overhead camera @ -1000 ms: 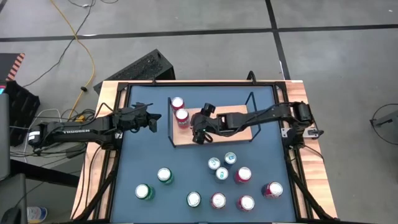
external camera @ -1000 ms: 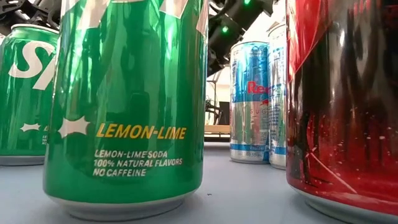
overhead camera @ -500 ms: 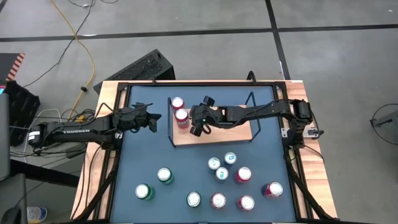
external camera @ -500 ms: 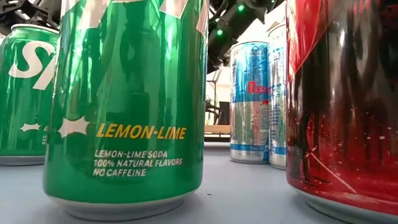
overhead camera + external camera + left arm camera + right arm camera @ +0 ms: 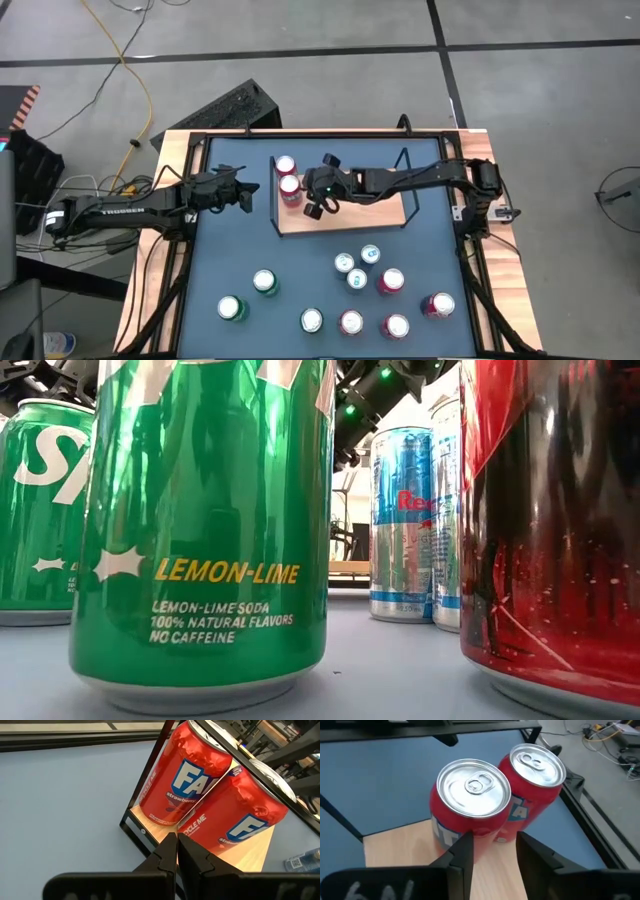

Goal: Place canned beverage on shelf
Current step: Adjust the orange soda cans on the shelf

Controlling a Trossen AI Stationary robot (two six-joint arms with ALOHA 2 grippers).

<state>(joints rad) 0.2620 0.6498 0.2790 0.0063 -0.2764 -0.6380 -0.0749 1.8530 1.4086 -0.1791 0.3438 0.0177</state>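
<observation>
Two red cans (image 5: 285, 165) (image 5: 290, 186) stand upright on their bases at the left end of the light-wood shelf (image 5: 360, 218). In the right wrist view they show from above (image 5: 472, 795) (image 5: 537, 762). My right gripper (image 5: 316, 209) (image 5: 494, 855) hovers over the board just right of the nearer can. Its fingers are a narrow gap apart, with only bare wood (image 5: 400, 850) between them. My left gripper (image 5: 250, 192) (image 5: 176, 845) waits shut to the left of the shelf, pointing at the two cans (image 5: 190, 775).
Several loose cans stand on the near half of the blue tabletop: green ones (image 5: 264, 282) (image 5: 231, 308), slim blue-silver ones (image 5: 357, 270) and red ones (image 5: 390, 281). The low view is filled by a green can (image 5: 200, 530) and a red can (image 5: 555, 510). Black wire end frames (image 5: 404, 160) rise at the shelf's ends.
My right gripper has drifted a little toward the table's far edge, over the board beside the nearer red can, and its wrist has turned slightly. Both red cans stay upright, but the nearer one has shifted slightly left.
</observation>
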